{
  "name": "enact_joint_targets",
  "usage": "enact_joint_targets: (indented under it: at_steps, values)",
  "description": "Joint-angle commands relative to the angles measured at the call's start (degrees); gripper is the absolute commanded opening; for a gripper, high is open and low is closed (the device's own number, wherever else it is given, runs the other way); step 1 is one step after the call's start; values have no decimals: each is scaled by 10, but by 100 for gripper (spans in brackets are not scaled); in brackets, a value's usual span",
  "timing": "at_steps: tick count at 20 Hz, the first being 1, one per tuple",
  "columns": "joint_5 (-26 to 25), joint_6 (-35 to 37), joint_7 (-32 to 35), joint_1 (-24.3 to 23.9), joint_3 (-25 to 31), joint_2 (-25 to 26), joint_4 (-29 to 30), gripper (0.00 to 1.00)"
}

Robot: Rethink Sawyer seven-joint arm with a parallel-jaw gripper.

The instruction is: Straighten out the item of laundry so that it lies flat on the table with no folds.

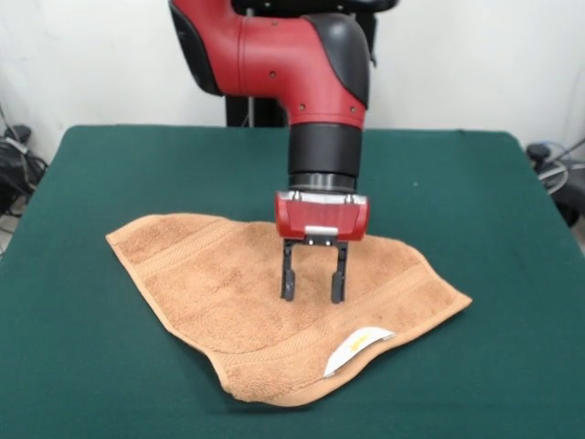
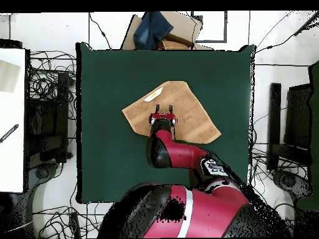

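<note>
The orange-tan towel (image 1: pixel 228 293) lies on the dark green table (image 1: pixel 110 165), spread out but skewed, with its near edge folded over and a white label with a yellow mark (image 1: pixel 358 351) at the near right. The towel also shows in the overhead view (image 2: pixel 187 112). My gripper (image 1: pixel 313 294) hangs tilted over the towel's middle, fingers open and empty, tips at or just above the cloth. In the overhead view the gripper (image 2: pixel 162 111) sits over the towel's left part.
The table (image 2: pixel 106 124) has wide bare felt on all sides of the towel. Cables and equipment lie on the floor around it. A cardboard box with blue cloth (image 2: pixel 159 28) stands beyond the table's far edge in the overhead view.
</note>
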Motion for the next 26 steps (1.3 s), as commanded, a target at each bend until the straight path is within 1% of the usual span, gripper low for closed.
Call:
enact_joint_targets:
  at_steps: [1, 9, 12, 14, 15, 17, 20, 25, 26]
  values:
    - [-29, 80, 84, -11, 6, -15, 37, 100]
    - [-31, 78, 80, -10, 7, -5, 27, 100]
    - [-18, 221, 58, -45, 60, 0, 0, 100]
    - [24, 334, 45, -54, 76, -4, -5, 100]
    - [45, 389, 41, -51, 74, -10, -9, 100]
    - [72, 449, 50, -42, 68, -25, -7, 100]
    - [99, 499, 78, -35, 61, -28, 2, 100]
    - [111, 552, 68, -45, 75, -24, -5, 100]
    - [111, 562, 60, -47, 78, -20, -17, 100]
